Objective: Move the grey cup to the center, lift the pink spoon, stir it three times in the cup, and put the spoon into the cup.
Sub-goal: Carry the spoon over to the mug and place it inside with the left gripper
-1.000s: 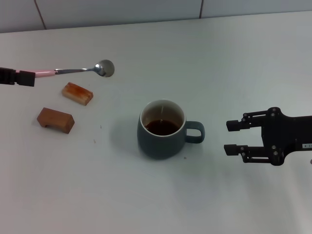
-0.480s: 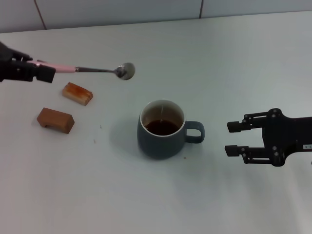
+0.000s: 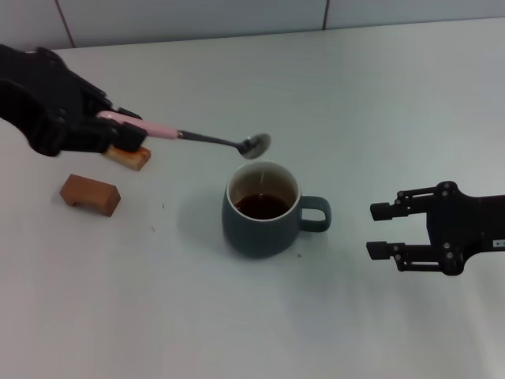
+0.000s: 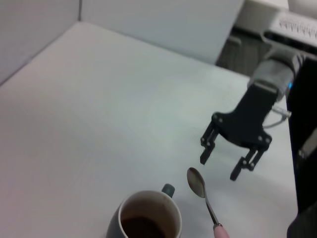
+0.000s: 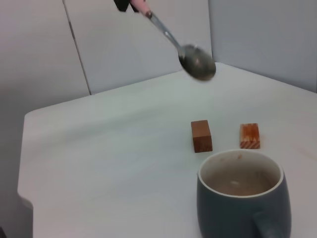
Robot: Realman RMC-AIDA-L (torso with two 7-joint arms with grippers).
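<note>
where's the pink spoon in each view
Head view: pink spoon held by the left gripper, bowl above the grey cup rim.
Left wrist view: bottom centre, beside the cup.
Right wrist view: top centre, in the air.
Shared landmark: the cup.

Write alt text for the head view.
The left hand holds the pink spoon in the air, its bowl just above the grey cup's far rim. The right hand waits open beside the cup's handle.
</note>
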